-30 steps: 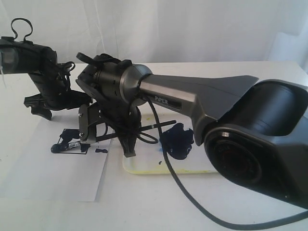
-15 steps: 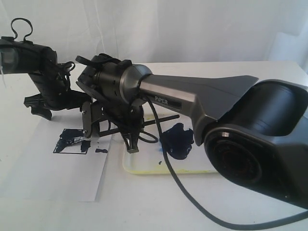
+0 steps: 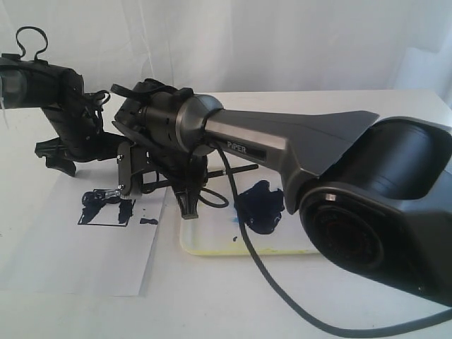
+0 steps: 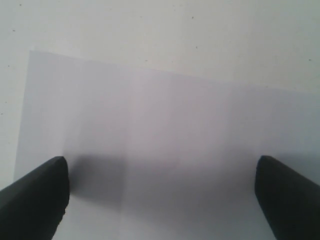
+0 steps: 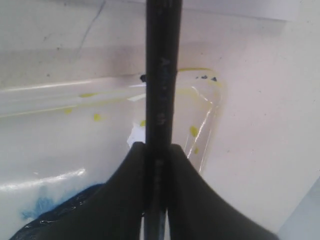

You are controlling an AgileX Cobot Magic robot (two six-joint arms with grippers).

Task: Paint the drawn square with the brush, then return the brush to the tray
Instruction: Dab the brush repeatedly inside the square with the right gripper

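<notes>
inventory of one moment at a white desk [image 3: 198,300].

right gripper [image 5: 157,150]: fingers [image 5: 125,200] clenched on the brush [image 5: 162,75]. the black handle is pinched between them and runs on past the tips. in the exterior view the brush [image 3: 244,170] lies nearly level, its tail end over the tray [image 3: 212,248] and its bristle end out over the paper sheet [image 3: 78,261] at the drawn square [image 3: 106,212]. whether the bristles touch the paper cannot be told.

drawn square: on the paper sheet, toward the edge nearest the tray. largely daubed dark blue-black, patchy, with some white left inside. a small stray blot [image 3: 148,221] lies just beside it on the tray side.

tray: shallow, translucent whitish, resting on the desk just beside the paper sheet. yellow stains [image 5: 193,131] along its rim, and a dark blue paint blob [image 3: 260,205] inside, under the right arm [image 3: 296,145].

left gripper [image 4: 160,195]: fingers [image 4: 37,200] released and spread wide, nothing between them, held above a bare stretch of the paper sheet [image 4: 165,125]. in the exterior view it [image 3: 60,157] hangs beyond the drawn square, apart from the brush.
</notes>
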